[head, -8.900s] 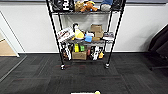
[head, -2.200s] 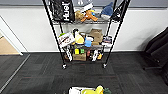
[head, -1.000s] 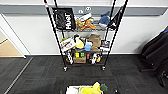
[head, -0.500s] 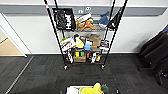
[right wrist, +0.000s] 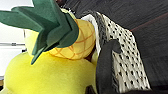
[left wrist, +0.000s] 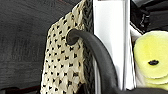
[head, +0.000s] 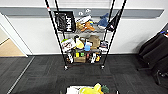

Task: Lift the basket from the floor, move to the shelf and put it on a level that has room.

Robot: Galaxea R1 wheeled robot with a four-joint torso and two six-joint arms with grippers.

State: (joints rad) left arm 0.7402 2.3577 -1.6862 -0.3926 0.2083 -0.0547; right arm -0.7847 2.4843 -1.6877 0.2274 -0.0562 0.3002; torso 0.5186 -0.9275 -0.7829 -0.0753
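Head view: shelf [head: 83, 37], black wire rack, crowded tiers, against the wall on the floor [head: 37, 75]. Basket [head: 75, 89], cream lattice, holding yellow plush [head: 90, 90] and pineapple toy [right wrist: 75, 42], held up in the near foreground, well short of the shelf. Jaws' state: both closed on the basket

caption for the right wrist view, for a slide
Plush pineapple on yellow soft toys in the cream woven basket, above dark carpet.

White letters reading "HUNT" run sideways down a black bag [head: 65, 22] on the left of the shelf's [head: 51, 23] upper tier. The packages on the lower tiers bear print too blurred to read.
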